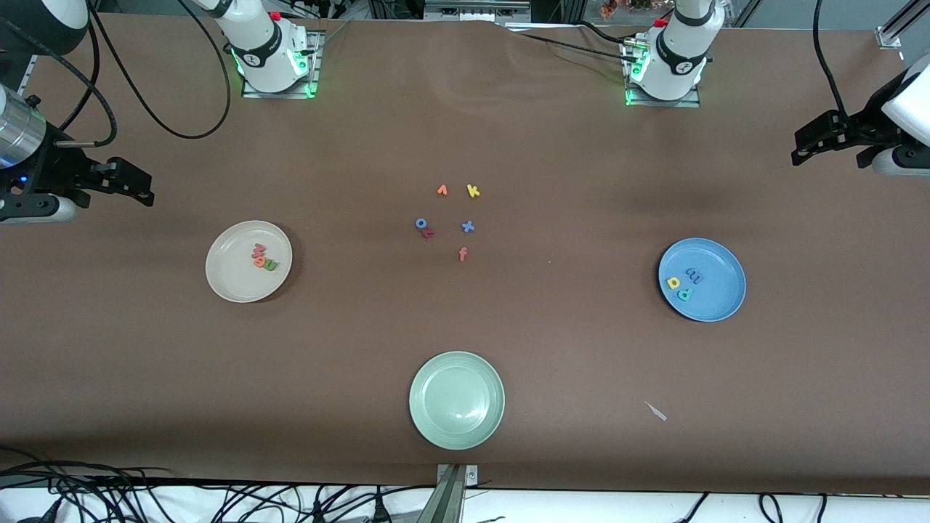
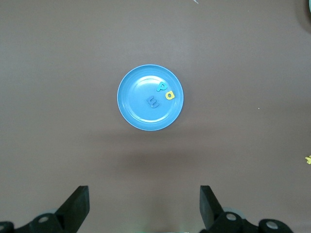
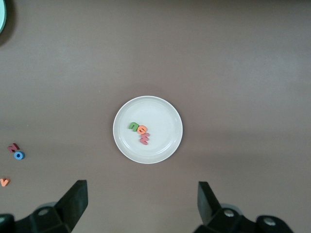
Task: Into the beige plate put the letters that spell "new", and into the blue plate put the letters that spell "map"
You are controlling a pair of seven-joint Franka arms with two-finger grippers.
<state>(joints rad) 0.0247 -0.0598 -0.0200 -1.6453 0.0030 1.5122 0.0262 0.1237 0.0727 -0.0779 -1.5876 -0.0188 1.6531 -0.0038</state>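
Brown table point(image 1: 465, 131), sorting looks done: n, e, w point(image 3: 140, 131) in beige plate point(image 3: 167, 114); m, a, p point(image 2: 160, 93) in blue plate point(image 2: 131, 109). Left gripper point(image 2: 145, 206) back from blue plate, right gripper point(image 3: 143, 204) back from beige plate, both wide open, empty. Next: nothing, just stay still.

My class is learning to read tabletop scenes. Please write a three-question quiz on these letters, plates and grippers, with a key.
1. True or false: the pale green plate holds letters.
2. Which plate holds the green n? A) beige plate B) blue plate C) pale green plate
3. Fill in: the left gripper and right gripper both have their jaws ____.

Key
1. False; it holds none.
2. A; the green n lies with the orange e and salmon-red w.
3. Open; each hangs over its end of the table, holding nothing.
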